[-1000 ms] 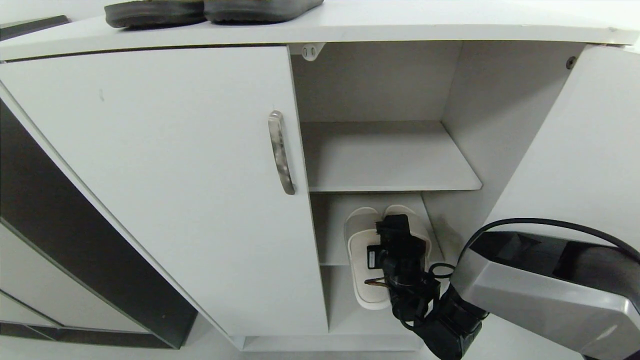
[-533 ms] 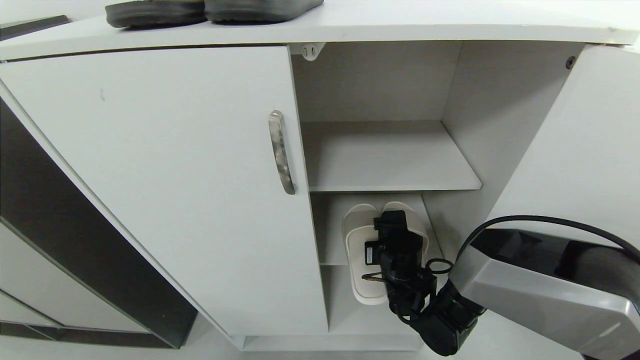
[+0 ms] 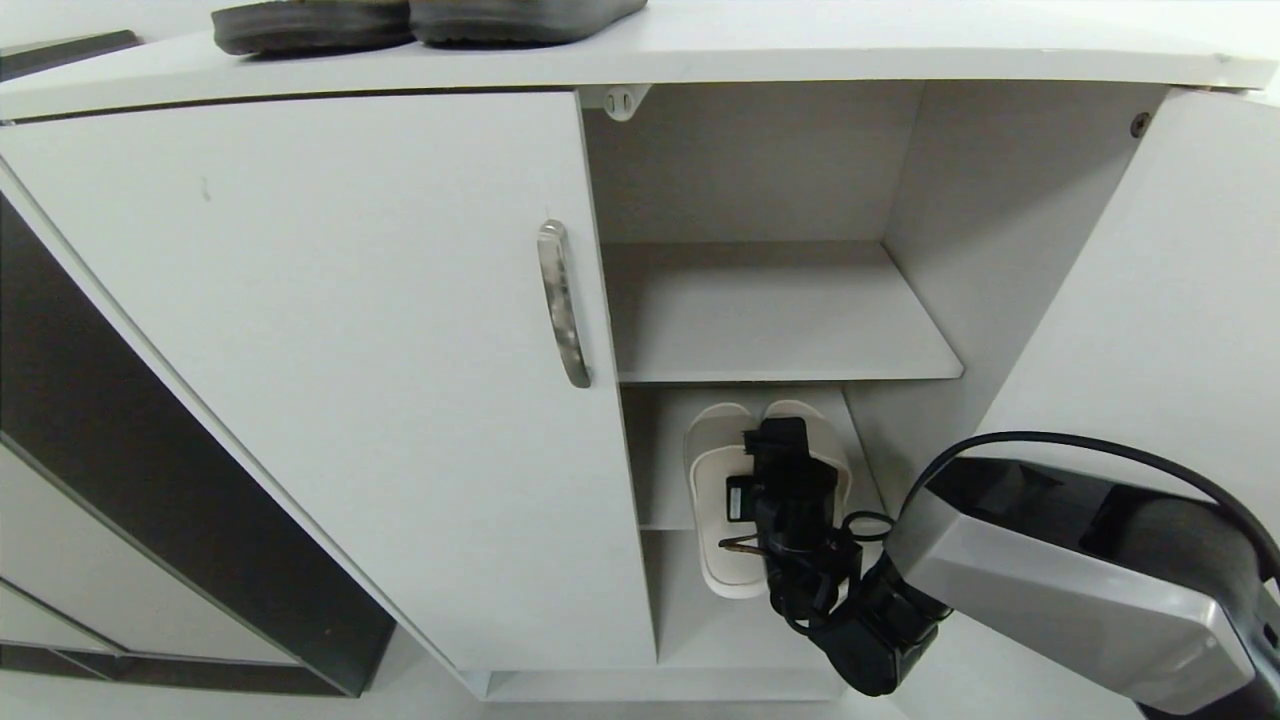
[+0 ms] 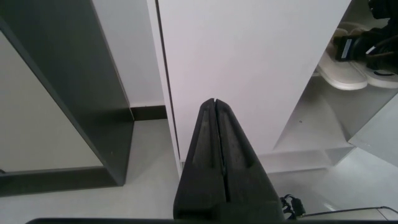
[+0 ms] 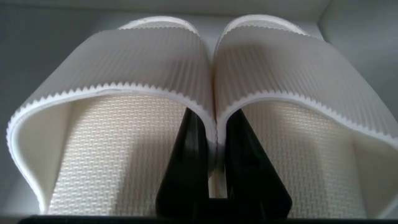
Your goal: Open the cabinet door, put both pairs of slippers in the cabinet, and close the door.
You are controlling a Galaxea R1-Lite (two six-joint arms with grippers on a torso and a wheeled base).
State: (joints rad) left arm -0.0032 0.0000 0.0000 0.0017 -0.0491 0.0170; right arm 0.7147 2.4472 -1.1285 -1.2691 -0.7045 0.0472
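- The right gripper (image 3: pixel 778 440) reaches into the open right half of the cabinet (image 3: pixel 800 60). Its two black fingers (image 5: pixel 189 158) are pinched on the white slippers (image 3: pixel 722 500).
- In the right wrist view one finger sits inside each slipper of the pair. The two inner side walls are squeezed together between the fingers, just below the ribbed straps.
- The white slippers (image 5: pixel 124 106) lie side by side and touching, toes pointing to the far wall of the cabinet. Their front halves are over the lower shelf (image 3: pixel 665 470), and their heels stick out past its near edge. I cannot tell whether they rest on that shelf or hang in the grip.
- Above them is the upper shelf (image 3: pixel 770 310), with nothing on it.
- The right door (image 3: pixel 1150 300) stands swung open at the right of the scene, beside the right arm.
- The left door (image 3: pixel 300 350) is closed, and its metal handle (image 3: pixel 562 305) runs upright along its right edge.
- The dark slippers (image 3: pixel 420 20) sit together on the cabinet's top at the far left, soles down.
- The left gripper (image 4: pixel 214 109) has its fingers pressed together with nothing between them. It is low in front of the left door (image 4: pixel 249 62), above the pale floor (image 4: pixel 143 143), well apart from the white slippers (image 4: pixel 348 68).
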